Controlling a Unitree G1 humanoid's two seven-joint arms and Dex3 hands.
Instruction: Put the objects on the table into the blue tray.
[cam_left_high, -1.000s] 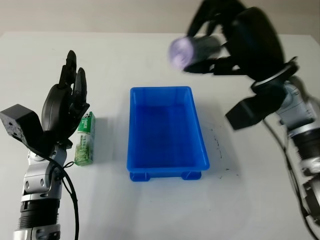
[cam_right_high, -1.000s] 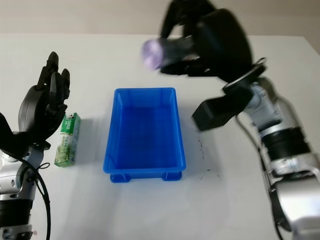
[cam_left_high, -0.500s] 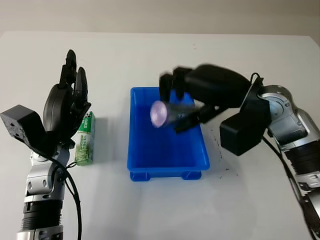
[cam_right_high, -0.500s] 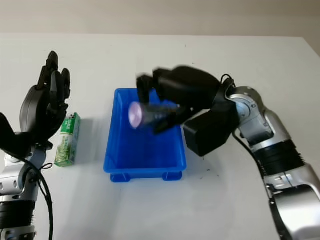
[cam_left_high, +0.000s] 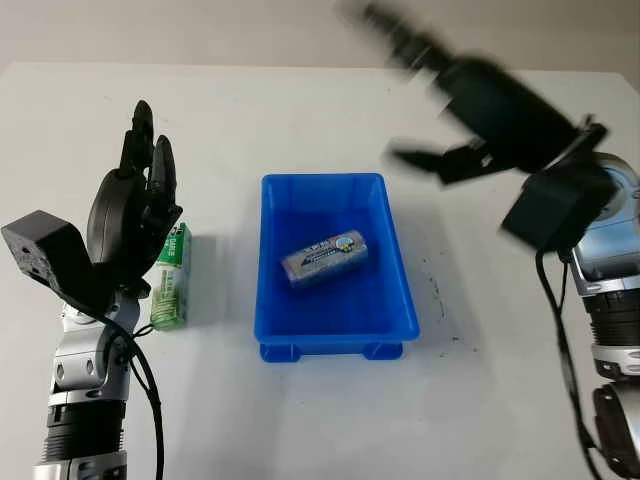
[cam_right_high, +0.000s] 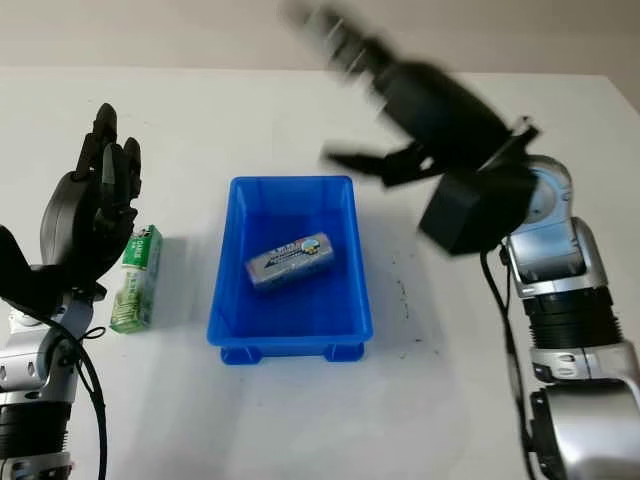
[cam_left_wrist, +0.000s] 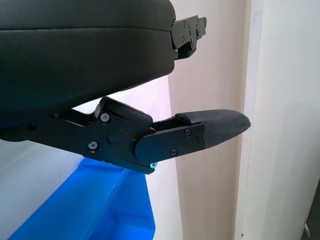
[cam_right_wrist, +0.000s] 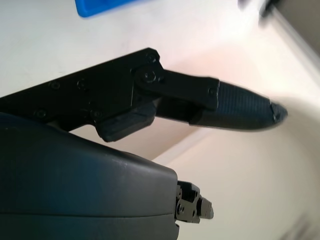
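Note:
A silver-grey packet (cam_left_high: 325, 257) with a blue label lies inside the blue tray (cam_left_high: 272, 322) at the table's middle. A green and white box (cam_left_high: 171, 275) lies on the table left of the tray. My left hand (cam_left_high: 135, 205) is open, raised just left of and above that box. My right hand (cam_left_high: 470, 105) is open, lifted high over the table to the right of the tray's far end, and it holds nothing. A corner of the blue tray (cam_left_wrist: 100, 210) shows beneath the left hand's finger (cam_left_wrist: 210, 127).
The white table (cam_left_high: 300, 420) runs to a wall at the back. Small dark marks (cam_left_high: 437, 295) dot the surface right of the tray. My right forearm (cam_left_high: 610, 290) rises along the right edge.
The right hand let go of the packet, which now lies in the tray. That hand then swung up and away to the right. The left hand and green box stayed still.

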